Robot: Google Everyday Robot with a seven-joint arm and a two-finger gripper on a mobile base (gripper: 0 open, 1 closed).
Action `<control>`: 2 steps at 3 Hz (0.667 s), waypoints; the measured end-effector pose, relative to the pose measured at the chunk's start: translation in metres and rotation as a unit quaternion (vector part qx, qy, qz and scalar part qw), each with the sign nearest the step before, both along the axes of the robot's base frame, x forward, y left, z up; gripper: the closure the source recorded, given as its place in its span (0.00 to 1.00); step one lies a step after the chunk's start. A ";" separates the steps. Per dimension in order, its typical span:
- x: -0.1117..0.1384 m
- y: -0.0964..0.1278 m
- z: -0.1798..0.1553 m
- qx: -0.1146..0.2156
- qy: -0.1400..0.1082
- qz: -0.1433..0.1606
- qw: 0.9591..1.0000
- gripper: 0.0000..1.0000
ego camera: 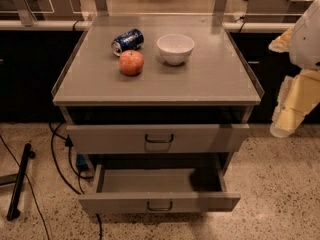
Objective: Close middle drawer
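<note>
The middle drawer (159,202) is the wide grey drawer with the low, flat front panel and a small dark loop handle (160,206). It is pulled far out of the grey cabinet (157,96), and its inside looks empty. Above it, a grey drawer with a taller front panel (158,137) is pulled out a little. My gripper (287,116) hangs at the right edge of the camera view. It is pale yellow and white, well above the upper drawer, to the right of the cabinet and apart from both drawers.
On the cabinet top lie a red apple (131,62), a blue soda can (127,41) on its side and a white bowl (175,48). Black cables (60,169) and a dark bar (19,181) lie on the speckled floor to the left. A counter runs behind.
</note>
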State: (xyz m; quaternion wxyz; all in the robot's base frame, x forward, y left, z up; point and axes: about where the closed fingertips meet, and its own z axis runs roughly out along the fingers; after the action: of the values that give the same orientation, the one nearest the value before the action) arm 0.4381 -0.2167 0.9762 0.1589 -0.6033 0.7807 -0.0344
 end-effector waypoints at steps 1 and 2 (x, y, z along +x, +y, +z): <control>0.000 0.000 0.000 0.000 0.000 0.000 1.000 0.00; 0.000 0.000 0.000 0.000 0.000 0.000 1.000 0.17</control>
State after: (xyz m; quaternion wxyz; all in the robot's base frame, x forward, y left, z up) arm 0.4381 -0.2167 0.9762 0.1590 -0.6033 0.7807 -0.0344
